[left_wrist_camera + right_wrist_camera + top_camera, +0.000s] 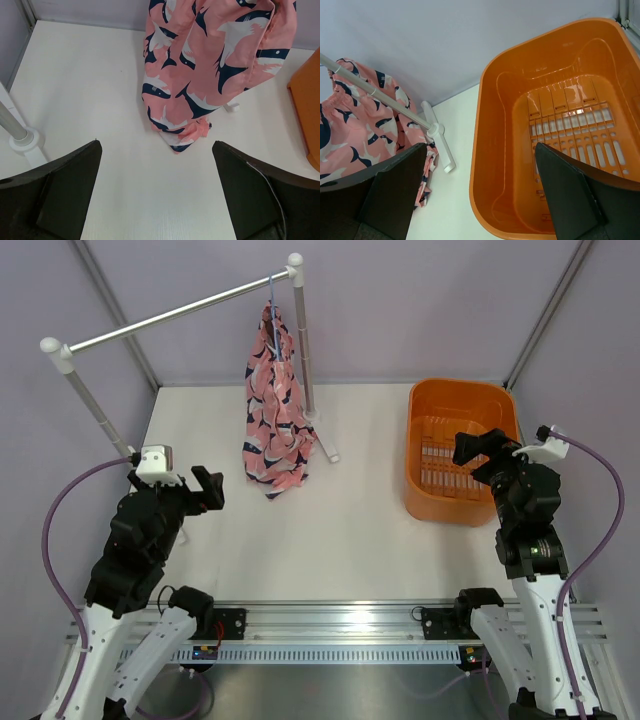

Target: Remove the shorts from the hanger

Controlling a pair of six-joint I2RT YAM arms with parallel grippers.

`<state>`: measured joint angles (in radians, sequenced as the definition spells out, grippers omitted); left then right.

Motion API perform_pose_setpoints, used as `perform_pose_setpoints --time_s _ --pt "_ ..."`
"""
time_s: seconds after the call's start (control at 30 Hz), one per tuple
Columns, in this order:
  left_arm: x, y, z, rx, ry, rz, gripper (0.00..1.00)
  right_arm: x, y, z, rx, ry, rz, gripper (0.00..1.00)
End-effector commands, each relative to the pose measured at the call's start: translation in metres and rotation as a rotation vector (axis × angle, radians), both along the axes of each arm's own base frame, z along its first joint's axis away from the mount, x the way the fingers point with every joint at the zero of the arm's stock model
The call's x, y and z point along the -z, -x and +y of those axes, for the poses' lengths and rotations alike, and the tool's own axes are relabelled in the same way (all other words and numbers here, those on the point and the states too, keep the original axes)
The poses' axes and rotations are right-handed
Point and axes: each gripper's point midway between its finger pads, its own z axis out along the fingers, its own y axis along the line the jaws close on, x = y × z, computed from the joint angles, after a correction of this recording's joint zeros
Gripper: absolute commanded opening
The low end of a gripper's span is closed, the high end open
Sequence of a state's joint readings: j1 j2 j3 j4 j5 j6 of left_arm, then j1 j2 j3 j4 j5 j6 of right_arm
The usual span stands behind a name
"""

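Observation:
The pink shorts (pixel 273 405) with navy and white shapes hang from a light-blue wire hanger (pixel 272 285) hooked on the rail; their lower end touches the table. They also show in the left wrist view (pixel 210 65) and at the left of the right wrist view (pixel 355 125). My left gripper (pixel 207 488) is open and empty, well above the table, in front and to the left of the shorts. My right gripper (pixel 478 445) is open and empty above the orange basket (pixel 436 400). The hanger's lower part is hidden by the fabric.
A silver-and-white clothes rail (pixel 170 315) spans the back, with one post at the left (pixel 95 405) and one foot beside the shorts (pixel 325 445). The orange basket (pixel 490 165) stands at the right with nothing in it. Grey walls close in the table.

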<state>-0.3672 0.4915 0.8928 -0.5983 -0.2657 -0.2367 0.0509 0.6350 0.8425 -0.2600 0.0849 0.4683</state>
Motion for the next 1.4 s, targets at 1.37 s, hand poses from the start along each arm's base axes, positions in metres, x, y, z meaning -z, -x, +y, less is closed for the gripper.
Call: perform_pose_setpoints --time_s 1.37 --pt "-0.156 -0.277 -0.116 -0.059 0.054 -0.173 0.92 -0.006 -0.019 0.024 -0.126 -0.029 0.045 0.99"
